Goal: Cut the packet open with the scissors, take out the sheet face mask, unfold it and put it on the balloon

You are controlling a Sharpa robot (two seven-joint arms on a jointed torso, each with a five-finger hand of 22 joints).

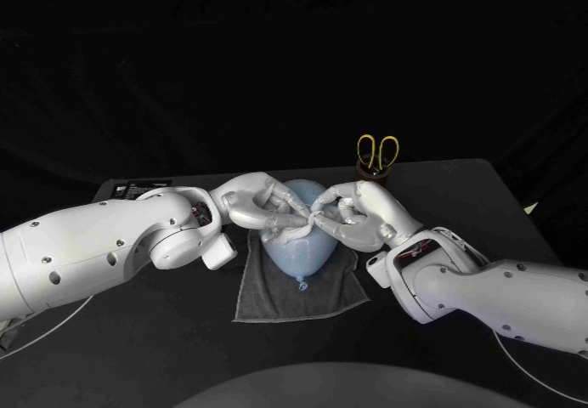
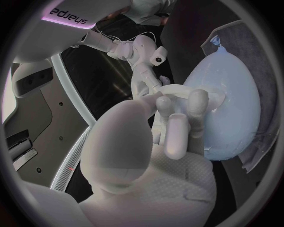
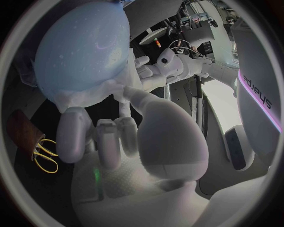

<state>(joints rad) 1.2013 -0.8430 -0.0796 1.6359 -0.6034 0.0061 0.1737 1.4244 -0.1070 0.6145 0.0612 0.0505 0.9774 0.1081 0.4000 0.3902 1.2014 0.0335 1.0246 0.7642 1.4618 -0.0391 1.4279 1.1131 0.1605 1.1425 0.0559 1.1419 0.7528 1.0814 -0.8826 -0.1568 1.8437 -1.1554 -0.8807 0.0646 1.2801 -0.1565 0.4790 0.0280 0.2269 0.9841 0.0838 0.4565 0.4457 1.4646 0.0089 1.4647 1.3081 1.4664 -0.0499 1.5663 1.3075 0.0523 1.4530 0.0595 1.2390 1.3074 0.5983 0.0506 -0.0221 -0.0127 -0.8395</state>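
Two hands meet over the balloon (image 1: 300, 251). The left hand (image 1: 257, 204) and right hand (image 1: 362, 212) each close their fingers, as far as can be made out, on one edge of the mask (image 1: 302, 219), a pale strip held between them across the balloon's upper face. The balloon lies on a grey towel (image 1: 263, 297) on the table (image 1: 466, 195), knot toward the robot. The scissors (image 1: 377, 151) stand handles-up in a brown holder (image 1: 374, 177) just behind the right hand, untouched.

Step in hand, by judgement: seating the mask, late in the task. Done well, both edges are drawn apart evenly so that the sheet lies flat, and the two sides are lowered together. Pressure should be light, because the balloon yields and may roll on the towel. Smooth outward from the middle, then let go one side at a time, since a damp sheet may cling to the fingers and lift away.

Writing: "sharpa" is readable on the right arm (image 2: 74, 13) and the left arm (image 3: 257, 90). No other text is legible.
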